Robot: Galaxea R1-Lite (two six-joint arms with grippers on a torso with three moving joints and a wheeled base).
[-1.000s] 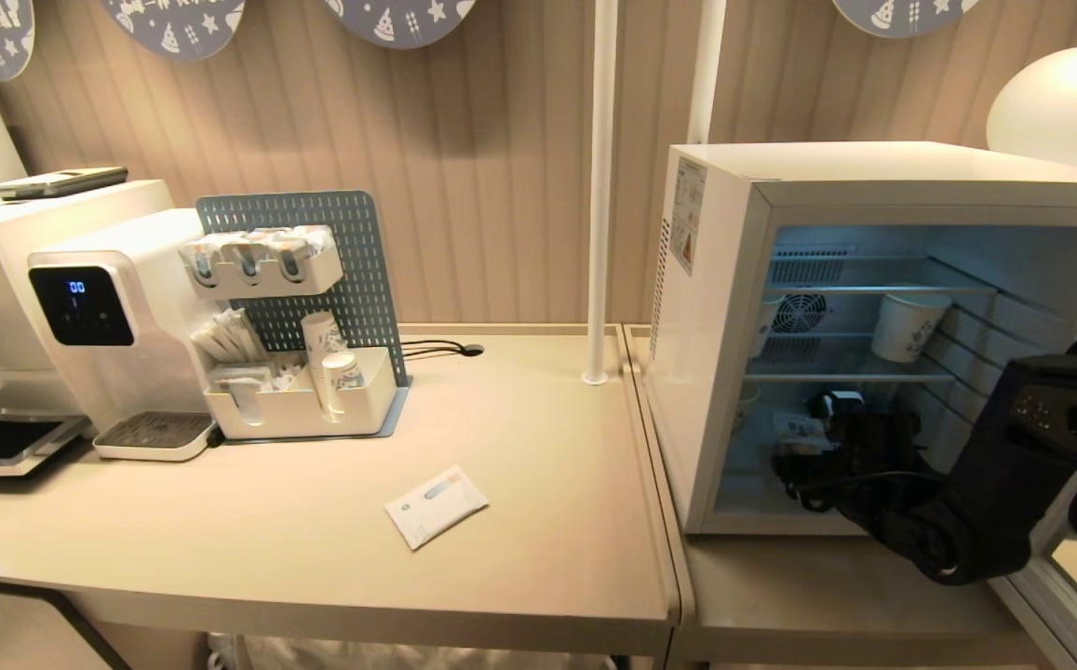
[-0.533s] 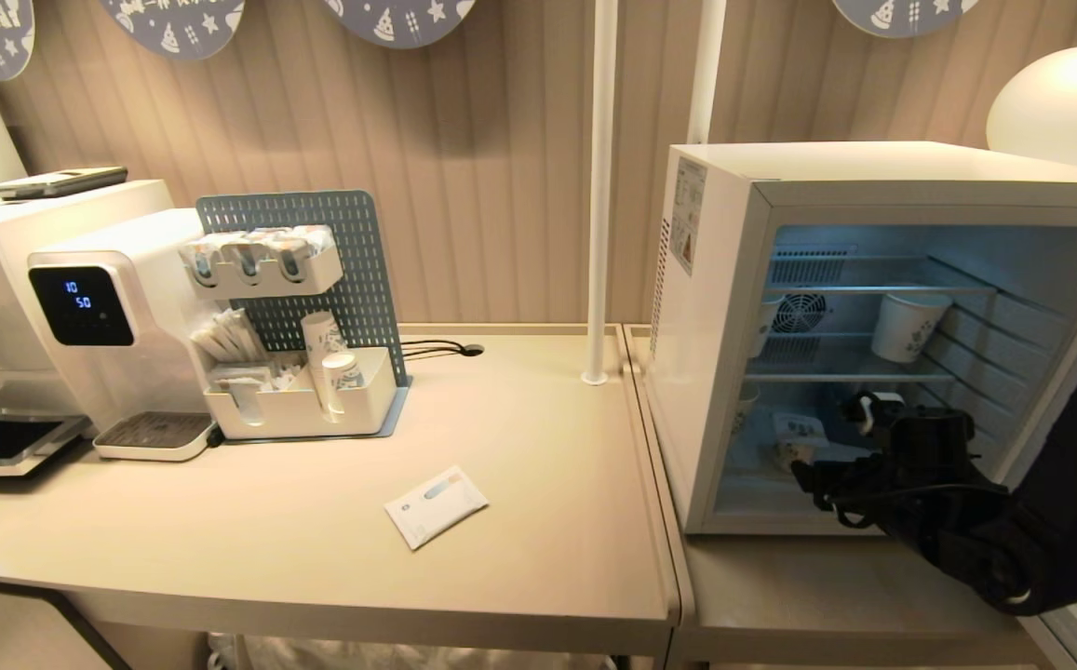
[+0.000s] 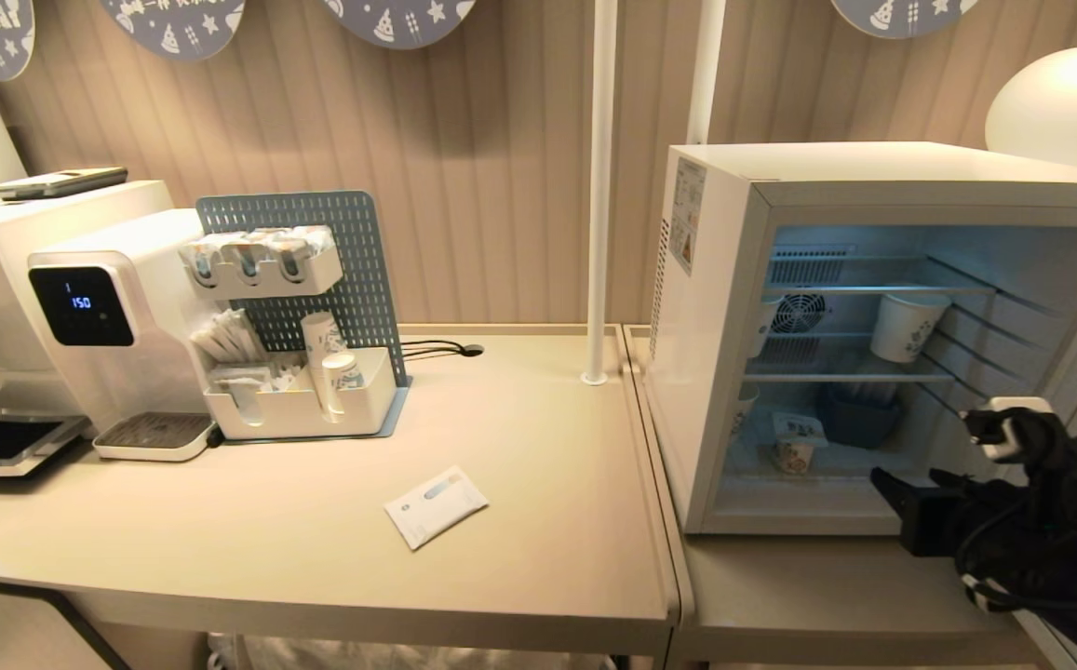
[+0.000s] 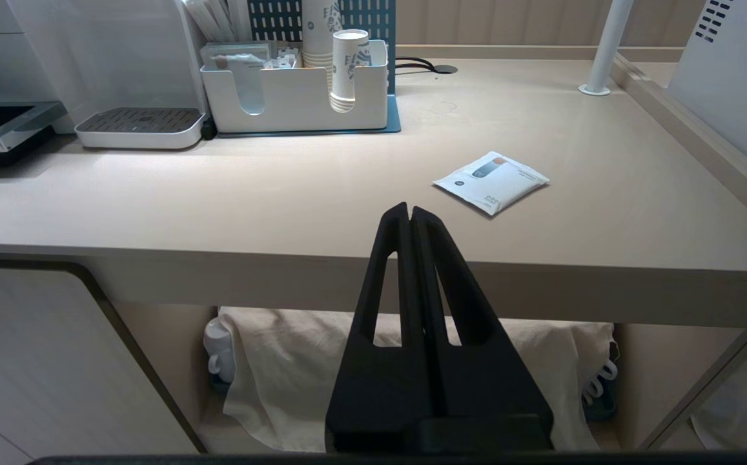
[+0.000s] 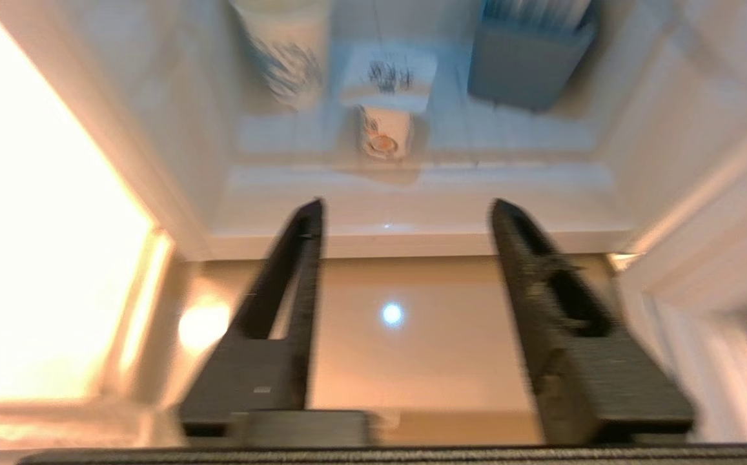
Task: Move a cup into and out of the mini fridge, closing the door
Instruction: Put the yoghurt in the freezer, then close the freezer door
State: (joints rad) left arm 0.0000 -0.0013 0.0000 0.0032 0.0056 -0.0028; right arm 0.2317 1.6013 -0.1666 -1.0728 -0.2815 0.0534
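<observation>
Head view: the cup, a small short white tub with coloured prints and a flat squarish white foil lid, stands upright on the floor of the mini fridge, a white boxy countertop unit with wire shelves and a rear fan, lit inside and standing open. A taller white paper cup with blue print sits on the wire shelf above, and a dark blue-grey box stands just beside the tub, further in. The right gripper, black, hangs outside the opening at the fridge's front right corner, holding nothing; in the right wrist view its two fingers stand spread apart with bare tabletop between them, pointing toward the tub. The tub is judged light and thin-walled, so it should dent under a hard squeeze, and its smooth sides may slip; the foil lid overhangs the body and would tear or lift if pinched. The best hold is judged to be across the body just below the lid rim, with gentle pressure. The left gripper hangs parked before the beige table, fingers pressed together on nothing, near a white flat sachet.
</observation>
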